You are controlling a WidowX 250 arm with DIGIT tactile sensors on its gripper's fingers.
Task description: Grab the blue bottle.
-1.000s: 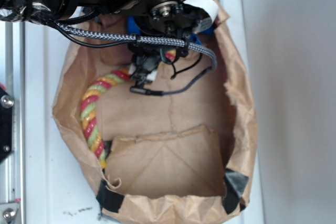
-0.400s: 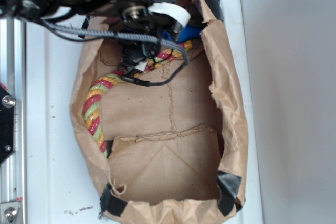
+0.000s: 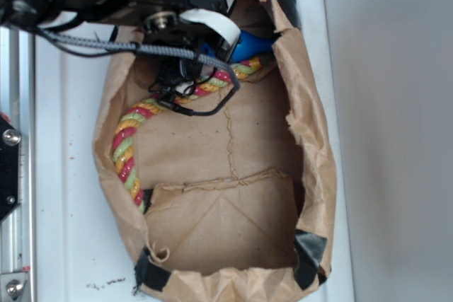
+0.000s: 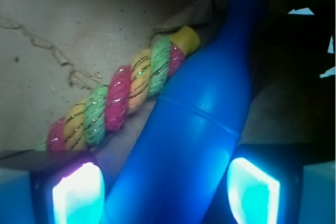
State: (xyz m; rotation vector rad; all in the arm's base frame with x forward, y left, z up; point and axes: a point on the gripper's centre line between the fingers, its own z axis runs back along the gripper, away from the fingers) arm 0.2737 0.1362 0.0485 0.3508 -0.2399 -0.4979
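Blue bottle (image 4: 197, 129) lies between the spread pincer (image 4: 165, 190) fingers, beside rope (image 4: 121, 98).

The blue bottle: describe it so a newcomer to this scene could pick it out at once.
Look inside the brown paper bag, at its far end under the arm. There the blue bottle lies on its side against a twisted rope, between the open gripper fingers. It is smooth, solid blue and narrow-necked; the rope is striped red, yellow and green.
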